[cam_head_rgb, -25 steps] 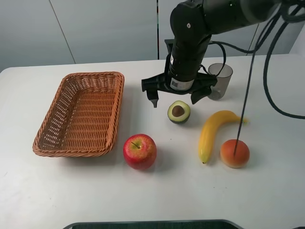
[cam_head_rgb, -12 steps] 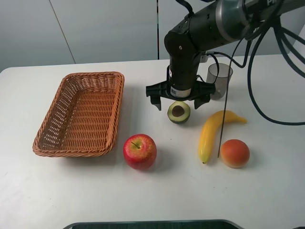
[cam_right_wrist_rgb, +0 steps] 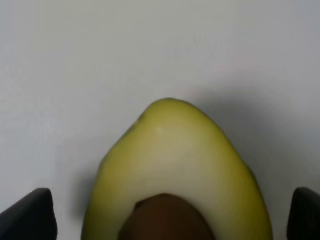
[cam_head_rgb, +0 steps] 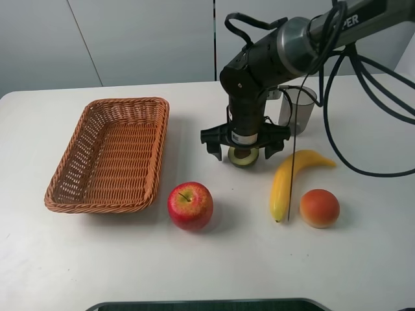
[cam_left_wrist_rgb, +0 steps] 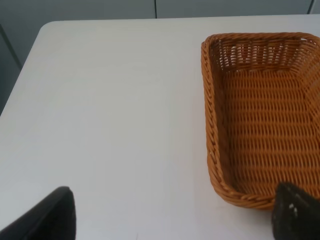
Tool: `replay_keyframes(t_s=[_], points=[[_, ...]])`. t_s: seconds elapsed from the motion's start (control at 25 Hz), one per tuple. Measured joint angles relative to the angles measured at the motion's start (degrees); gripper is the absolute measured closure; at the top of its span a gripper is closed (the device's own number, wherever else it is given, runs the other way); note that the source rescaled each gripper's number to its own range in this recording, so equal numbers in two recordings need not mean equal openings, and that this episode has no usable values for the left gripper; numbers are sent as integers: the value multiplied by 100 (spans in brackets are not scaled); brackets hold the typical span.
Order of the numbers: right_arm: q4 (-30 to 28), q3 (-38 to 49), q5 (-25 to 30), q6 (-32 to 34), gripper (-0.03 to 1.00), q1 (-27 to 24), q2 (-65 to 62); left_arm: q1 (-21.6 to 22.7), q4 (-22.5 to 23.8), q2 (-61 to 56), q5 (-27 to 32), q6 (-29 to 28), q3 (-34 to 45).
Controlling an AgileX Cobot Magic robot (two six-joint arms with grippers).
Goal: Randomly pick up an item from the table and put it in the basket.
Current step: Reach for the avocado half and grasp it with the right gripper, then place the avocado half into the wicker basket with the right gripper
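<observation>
The half avocado lies cut face up on the white table, mostly hidden under my right gripper. That gripper is open, low over the avocado, one finger on each side of it. The right wrist view shows the pale cut face and brown pit filling the frame between the two fingertips. The wicker basket stands at the left and holds nothing. My left gripper is open, above the table beside the basket.
A red apple lies in front of the avocado. A banana and an orange fruit lie to the right. A grey translucent cup stands behind, close to the right arm.
My right gripper has come down and slightly forward over the avocado, from above and behind it to straddling it. Nothing else has moved.
</observation>
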Motion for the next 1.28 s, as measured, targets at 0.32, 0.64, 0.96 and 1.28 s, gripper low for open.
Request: replay_keyframes(t_s=[0.32,0.64,0.96,1.28], points=[[-84,-11,-10,0,97,0,54,0,0,0,0,-11,0],[-97,-22,-10,11,91,0,57,0,0,0,0,-11,0],[-107,-22,71,-104,91,0,45,0,0,0,0,-11,0],[80,-28,611,-642,91,0,-669,0,0,0,0,-11,0]])
